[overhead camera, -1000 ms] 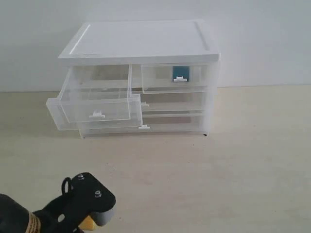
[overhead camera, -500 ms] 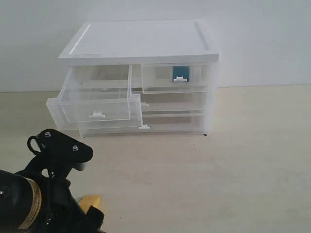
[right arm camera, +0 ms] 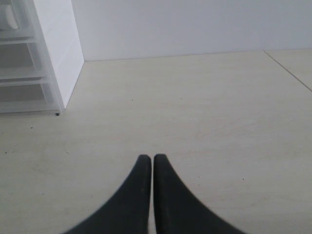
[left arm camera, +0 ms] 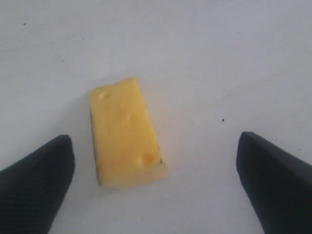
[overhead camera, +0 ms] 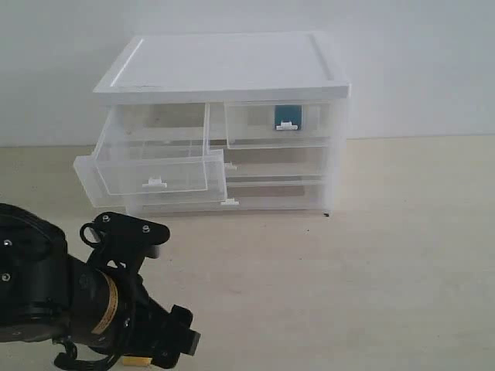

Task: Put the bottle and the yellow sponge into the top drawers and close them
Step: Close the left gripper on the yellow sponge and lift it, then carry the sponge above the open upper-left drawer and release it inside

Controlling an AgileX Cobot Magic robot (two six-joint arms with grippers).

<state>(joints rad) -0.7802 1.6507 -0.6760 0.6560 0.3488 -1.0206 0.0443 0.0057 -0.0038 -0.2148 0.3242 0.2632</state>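
The yellow sponge [left arm camera: 126, 132] lies flat on the table, between the spread fingers of my left gripper [left arm camera: 153, 146] and touching neither; that gripper is open above it. In the exterior view my left arm [overhead camera: 93, 301] covers the sponge except for a yellow sliver [overhead camera: 139, 361] at the bottom edge. The top left drawer [overhead camera: 155, 158] stands pulled out and looks empty. The top right drawer [overhead camera: 282, 124] is pushed in, and the bottle's teal label [overhead camera: 288, 114] shows through its front. My right gripper [right arm camera: 148, 158] is shut on nothing, well above bare table.
The white-roofed cabinet [overhead camera: 224, 66] stands at the back against the wall, with two full-width drawers [overhead camera: 271, 193] below the top ones. Its side wall [right arm camera: 56, 58] is off to one side of the right gripper.
My left arm has swung over the sponge and turned downward, hiding most of it in the exterior view. The cabinet and its drawers have not moved.
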